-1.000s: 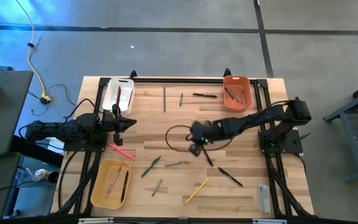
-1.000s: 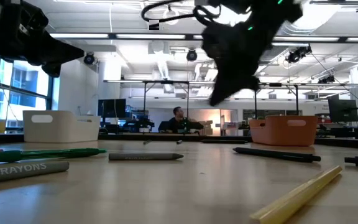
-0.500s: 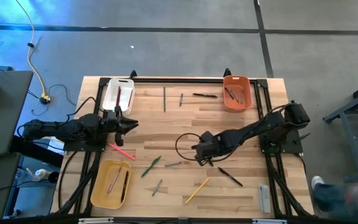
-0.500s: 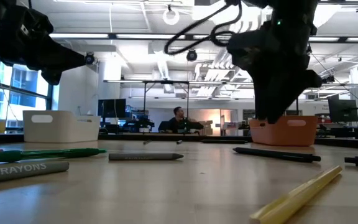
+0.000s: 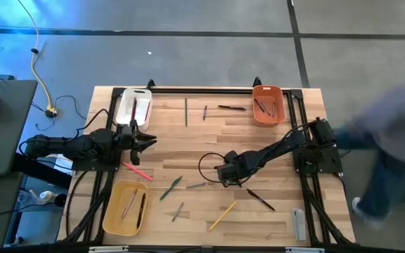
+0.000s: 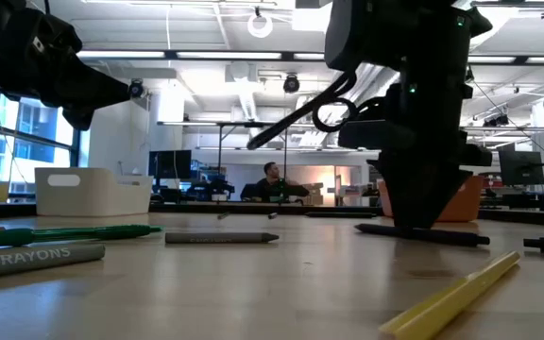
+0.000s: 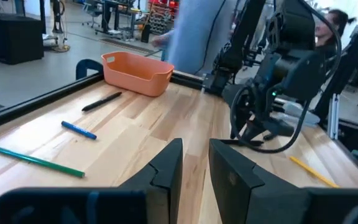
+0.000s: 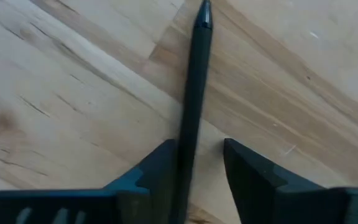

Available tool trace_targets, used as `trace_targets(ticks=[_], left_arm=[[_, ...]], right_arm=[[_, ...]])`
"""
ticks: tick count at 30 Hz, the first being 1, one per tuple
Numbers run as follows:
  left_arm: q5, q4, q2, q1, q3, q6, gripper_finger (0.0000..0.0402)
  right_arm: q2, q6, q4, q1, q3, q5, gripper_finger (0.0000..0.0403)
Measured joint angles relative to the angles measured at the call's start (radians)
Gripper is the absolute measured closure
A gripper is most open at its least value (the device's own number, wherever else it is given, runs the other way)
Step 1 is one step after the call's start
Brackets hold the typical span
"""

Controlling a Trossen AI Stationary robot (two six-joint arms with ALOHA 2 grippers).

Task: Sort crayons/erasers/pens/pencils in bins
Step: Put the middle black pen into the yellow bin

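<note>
Light butcher-block wooden table [image 5: 188, 140] carrying three rounded plastic bins: white bin [image 5: 133, 107] at the far left corner, orange bin [image 5: 268, 104] at the far right corner, yellow bin [image 5: 126, 207] at the near left corner, each holding a few thin sticks. Left arm parked at the table's left edge just beside the white bin; left gripper [image 5: 148, 140] raised off the wood, its fingers [image 7: 166, 168] parted by a narrow gap and empty. Right arm stretched from the right edge toward mid-table; right gripper [image 5: 228, 176] lowered to the surface, jaws apart, with a black pen [image 8: 192, 106] lying lengthwise in the gap between its fingers [image 8: 247, 171]; whether the pads touch the pen cannot be told. Loose items on the wood: yellow pencil [image 5: 222, 216], pink marker [image 5: 138, 171], green marker [image 5: 171, 187], a second black pen [image 5: 260, 200] just beside the right gripper, a green pencil [image 5: 185, 111] and another black pen [image 5: 232, 107] toward the far edge. Legible writing: "CRAYONS" on the grey crayon [image 6: 36, 257] nearest the low camera. A blurred person [image 5: 389, 151] is cut off at the right edge of the high view.
</note>
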Motion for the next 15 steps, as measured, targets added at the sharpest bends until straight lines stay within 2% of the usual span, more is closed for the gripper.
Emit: trace_targets(ticks=[8, 13, 15], left_arm=[[-0.001, 0.002, 0.0, 0.0, 0.0, -0.063, 0.0337], [0.016, 0.035, 0.0, 0.0, 0.0, -0.1, 0.0337], [0.037, 0.059, 0.0, 0.0, 0.0, -0.111, 0.0337]], right_arm=[[0.017, -0.054, 0.024, 0.0, 0.002, -0.018, 0.0361], [-0.02, -0.145, 0.055, -0.01, -0.005, -0.027, 0.0389], [-0.057, -0.215, 0.093, -0.018, -0.005, 0.001, 0.0391]])
